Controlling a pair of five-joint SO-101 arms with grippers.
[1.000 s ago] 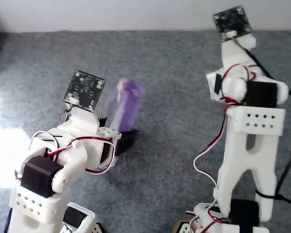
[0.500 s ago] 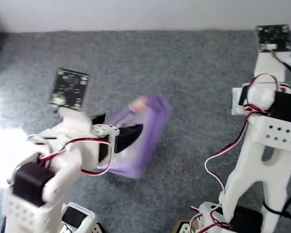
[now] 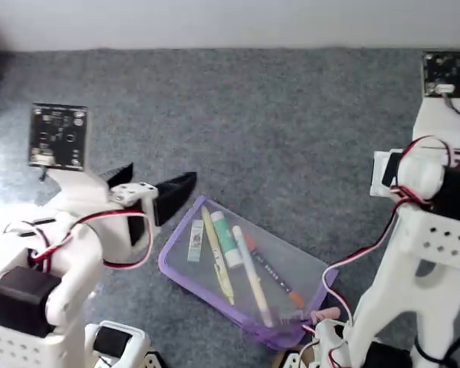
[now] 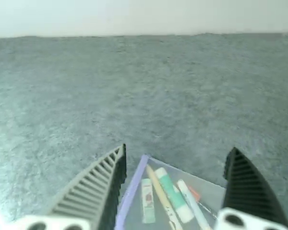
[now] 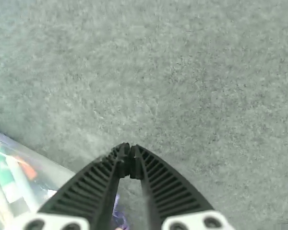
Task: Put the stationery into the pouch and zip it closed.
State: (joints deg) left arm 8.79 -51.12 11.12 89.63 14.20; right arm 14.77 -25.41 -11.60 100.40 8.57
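A clear pouch with purple edging (image 3: 245, 276) lies flat on the grey mat in front of the arms, with several pens, a green glue stick and a small eraser inside it. My left gripper (image 3: 152, 188) stands open just beyond the pouch's left end, touching nothing. In the left wrist view the open gripper (image 4: 175, 160) frames the pouch's far corner. My right gripper (image 5: 130, 154) is shut on nothing above the bare mat, and the pouch's end (image 5: 14, 165) lies off to one side of it. The right arm (image 3: 425, 222) stands at the right.
Grey mat (image 3: 291, 123) covers the whole table, up to a pale wall at the back. A bright white patch (image 3: 0, 222) lies at the left edge. Open mat stretches behind and between the two arms.
The left gripper held the pouch up off the mat, swung it down and let go. The pouch now lies flat. The left gripper has opened and pulled left. The right arm shifted right.
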